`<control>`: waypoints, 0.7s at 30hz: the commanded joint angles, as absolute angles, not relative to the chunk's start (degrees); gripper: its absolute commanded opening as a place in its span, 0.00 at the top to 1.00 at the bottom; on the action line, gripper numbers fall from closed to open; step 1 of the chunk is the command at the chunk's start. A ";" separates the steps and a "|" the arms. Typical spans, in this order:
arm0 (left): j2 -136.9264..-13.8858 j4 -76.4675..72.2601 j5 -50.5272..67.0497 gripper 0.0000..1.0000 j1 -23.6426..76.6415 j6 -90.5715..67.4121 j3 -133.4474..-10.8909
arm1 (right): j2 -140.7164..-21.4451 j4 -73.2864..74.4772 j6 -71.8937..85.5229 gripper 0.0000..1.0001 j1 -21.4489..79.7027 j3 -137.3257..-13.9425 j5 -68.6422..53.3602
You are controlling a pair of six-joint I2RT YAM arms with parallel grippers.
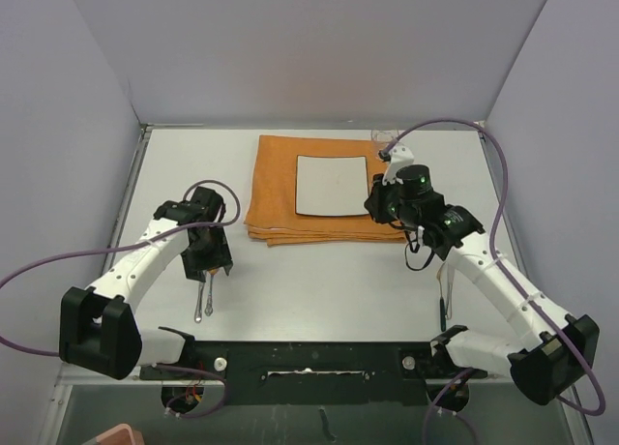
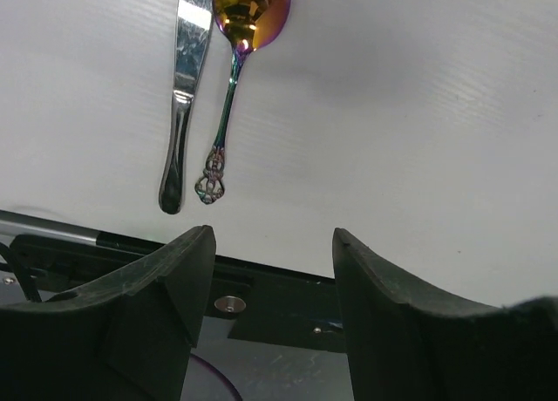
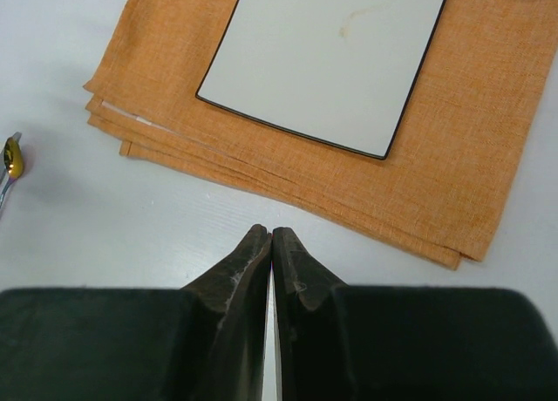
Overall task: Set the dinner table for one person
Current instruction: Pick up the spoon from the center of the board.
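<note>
Left claw (image 2: 272,240) hangs open over the near-left part of the worktop (image 1: 319,290), a broad matte white slab that carries everything in view. Close by, an iridescent spoon (image 2: 230,87) and a silver utensil (image 2: 180,105) lie side by side. Right claw (image 3: 272,235) is pressed closed and empty, just near of an orange cloth (image 1: 276,189) bearing a square white plate (image 1: 332,184). Pale grey walls (image 1: 290,48) enclose three sides.
</note>
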State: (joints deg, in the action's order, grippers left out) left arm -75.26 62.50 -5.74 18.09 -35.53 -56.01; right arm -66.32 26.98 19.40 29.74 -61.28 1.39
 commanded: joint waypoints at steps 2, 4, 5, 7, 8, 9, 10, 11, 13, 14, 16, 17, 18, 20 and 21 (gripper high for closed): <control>-72.24 68.91 -1.77 0.45 17.36 -41.86 -56.39 | -61.76 30.41 19.83 0.93 31.73 -66.06 -0.06; -71.90 70.09 -0.63 0.45 16.52 -43.50 -54.31 | -60.72 32.03 19.13 0.93 32.18 -67.00 -0.44; -71.51 70.13 -0.06 0.45 16.36 -44.64 -53.10 | -60.08 32.52 19.01 0.93 32.25 -67.31 -0.85; -71.25 69.73 0.99 0.45 16.15 -46.33 -51.38 | -58.88 33.43 19.32 0.92 32.31 -67.86 -2.20; -71.32 69.70 0.79 0.45 16.17 -47.44 -50.68 | -58.23 33.81 19.64 0.92 32.41 -68.12 -3.05; -71.55 69.59 0.76 0.45 16.16 -48.36 -50.18 | -57.74 34.21 19.87 0.92 32.52 -68.38 -3.73; -71.83 69.71 0.72 0.45 15.97 -49.27 -50.03 | -57.17 34.80 20.13 0.92 32.66 -68.76 -4.54; -72.15 69.84 0.65 0.45 15.73 -50.31 -49.88 | -56.82 35.58 20.39 0.92 32.87 -69.31 -5.12; -73.04 68.97 0.63 0.45 15.41 -51.66 -49.46 | -56.14 38.05 20.60 0.92 33.23 -70.86 -6.02; -73.88 68.12 0.17 0.46 15.38 -51.84 -49.51 | -55.58 38.92 20.50 0.92 33.35 -71.40 -6.53; -76.13 65.78 -0.82 0.46 15.33 -51.82 -50.09 | -54.07 40.28 20.33 0.92 33.44 -71.56 -6.92; -77.34 64.18 -1.41 0.46 15.33 -50.75 -50.36 | -53.29 40.74 20.23 0.92 33.44 -71.36 -6.95; -78.21 62.93 -1.52 0.45 15.36 -49.64 -50.62 | -52.64 41.40 20.24 0.92 33.47 -71.20 -6.99; -78.82 60.98 -2.75 0.46 15.38 -47.61 -51.30 | -51.34 42.68 20.51 0.92 33.41 -71.19 -7.28; -78.57 60.71 -3.75 0.46 15.38 -46.97 -51.79 | -50.80 43.27 20.60 0.92 33.53 -71.19 -7.52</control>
